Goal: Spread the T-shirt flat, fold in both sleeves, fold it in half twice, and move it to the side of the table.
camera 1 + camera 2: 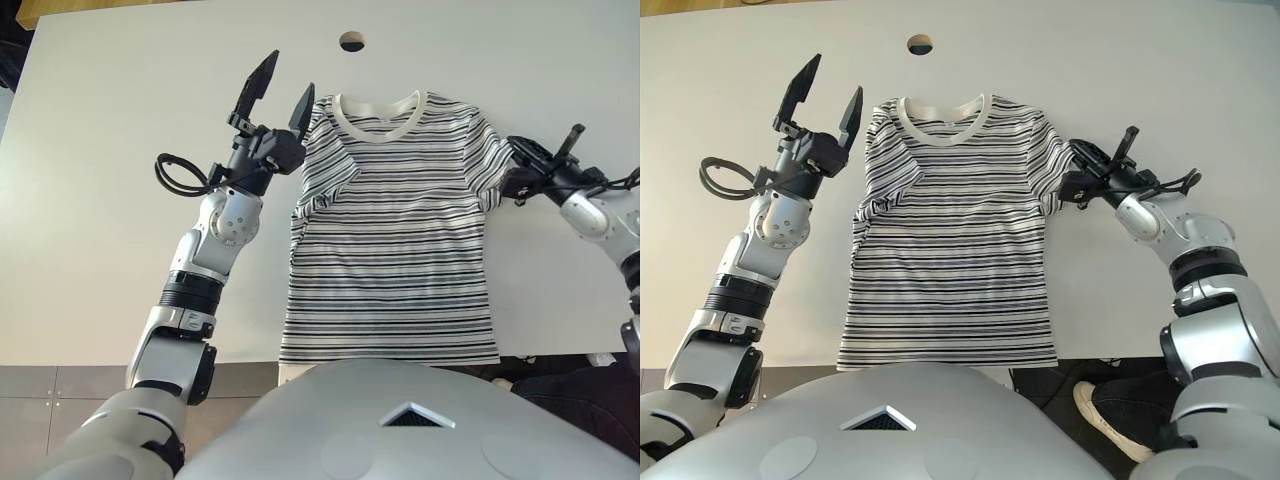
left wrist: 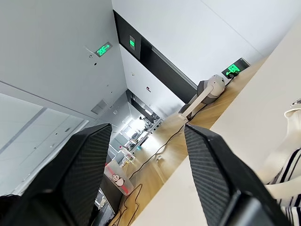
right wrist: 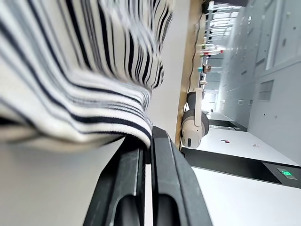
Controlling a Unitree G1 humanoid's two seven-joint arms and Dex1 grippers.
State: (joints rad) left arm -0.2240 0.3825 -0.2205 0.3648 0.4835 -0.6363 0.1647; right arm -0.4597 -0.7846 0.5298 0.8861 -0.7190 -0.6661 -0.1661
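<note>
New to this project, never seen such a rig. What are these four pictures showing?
A humanoid robot with two arms, each ending in a two-finger gripper. Two pictures come from a stereo camera on its head, looking down over the arms; the other two from cameras on its wrists. A striped T-shirt lies spread on a white table, the sleeve on the robot's left already folded in. The left gripper is open, raised beside that shoulder, holding nothing. The right gripper is shut on the other sleeve at its edge, seen close up in the right wrist view.
</note>
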